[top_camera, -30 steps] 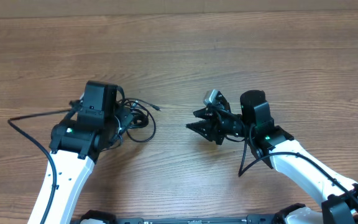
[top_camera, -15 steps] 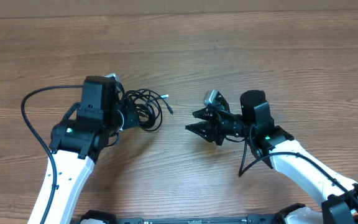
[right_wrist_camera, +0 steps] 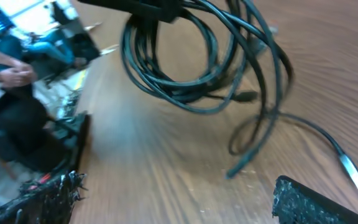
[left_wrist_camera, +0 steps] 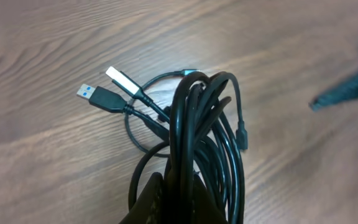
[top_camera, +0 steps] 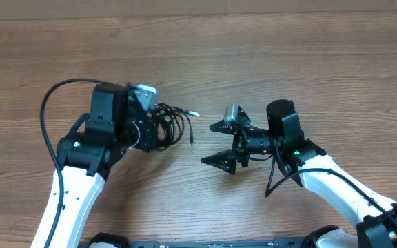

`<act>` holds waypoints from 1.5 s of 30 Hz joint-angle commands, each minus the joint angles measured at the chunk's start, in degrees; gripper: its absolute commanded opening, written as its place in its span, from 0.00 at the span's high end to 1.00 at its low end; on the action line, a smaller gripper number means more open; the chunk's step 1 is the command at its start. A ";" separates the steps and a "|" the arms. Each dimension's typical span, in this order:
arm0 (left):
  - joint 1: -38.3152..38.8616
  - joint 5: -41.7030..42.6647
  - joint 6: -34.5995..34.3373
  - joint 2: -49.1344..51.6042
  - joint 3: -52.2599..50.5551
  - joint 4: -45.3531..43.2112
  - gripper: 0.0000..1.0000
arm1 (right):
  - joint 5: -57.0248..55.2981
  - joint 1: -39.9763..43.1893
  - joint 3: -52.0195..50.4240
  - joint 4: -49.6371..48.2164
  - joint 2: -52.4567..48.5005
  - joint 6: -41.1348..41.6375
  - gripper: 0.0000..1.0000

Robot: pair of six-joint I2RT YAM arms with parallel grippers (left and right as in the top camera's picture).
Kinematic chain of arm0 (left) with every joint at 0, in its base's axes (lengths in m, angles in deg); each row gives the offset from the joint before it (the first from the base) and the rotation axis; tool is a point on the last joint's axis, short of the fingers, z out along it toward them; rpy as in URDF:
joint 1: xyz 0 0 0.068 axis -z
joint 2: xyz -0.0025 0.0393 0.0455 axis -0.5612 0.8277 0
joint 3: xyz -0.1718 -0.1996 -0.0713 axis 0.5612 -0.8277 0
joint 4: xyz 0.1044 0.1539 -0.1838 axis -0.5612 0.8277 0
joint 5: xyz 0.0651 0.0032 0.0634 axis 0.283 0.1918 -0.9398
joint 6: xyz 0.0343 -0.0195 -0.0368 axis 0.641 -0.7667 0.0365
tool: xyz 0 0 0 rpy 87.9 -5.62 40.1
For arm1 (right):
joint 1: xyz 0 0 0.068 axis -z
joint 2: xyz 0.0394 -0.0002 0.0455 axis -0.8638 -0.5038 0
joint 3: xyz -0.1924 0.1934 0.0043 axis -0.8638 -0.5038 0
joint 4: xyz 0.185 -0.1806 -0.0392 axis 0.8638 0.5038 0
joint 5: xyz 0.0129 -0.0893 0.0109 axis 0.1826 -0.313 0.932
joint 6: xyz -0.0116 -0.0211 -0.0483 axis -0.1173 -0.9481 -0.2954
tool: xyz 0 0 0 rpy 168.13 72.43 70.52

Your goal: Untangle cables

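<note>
Cables (top_camera: 167, 124), a knotted bundle pinched in the left gripper (top_camera: 145, 132), trail loops and plugs toward the right gripper (top_camera: 214, 143), which faces them from just beyond the loose ends, jaws spread wide.

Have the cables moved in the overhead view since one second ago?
Yes. The cables, held by the left gripper, shifted right across the table, toward the right gripper.

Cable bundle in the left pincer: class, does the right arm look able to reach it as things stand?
Probably yes. The right pincer stands open, facing the cable bundle, with only bare table between them; the left pincer grips its far side.
</note>
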 commanded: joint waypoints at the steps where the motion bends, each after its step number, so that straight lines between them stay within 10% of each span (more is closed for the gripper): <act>1: 0.09 6.23 12.63 0.22 1.07 0.04 0.96 | 4.11 0.11 0.52 -0.09 0.09 0.04 0.00; 12: 0.11 7.26 24.94 0.94 1.03 0.94 0.96 | 4.13 0.11 0.52 -0.39 0.09 -0.04 0.00; 22: 0.24 24.74 42.51 2.84 1.01 7.02 0.96 | 3.13 0.11 0.52 -1.38 0.09 -0.15 0.00; 41: 11.13 29.86 45.79 3.32 1.01 1.05 0.96 | 3.08 0.11 0.52 -0.83 0.09 -0.17 0.00; 45: 11.72 29.83 45.79 3.32 1.01 -0.63 0.96 | 1.79 0.11 0.52 -1.05 0.09 -0.17 0.22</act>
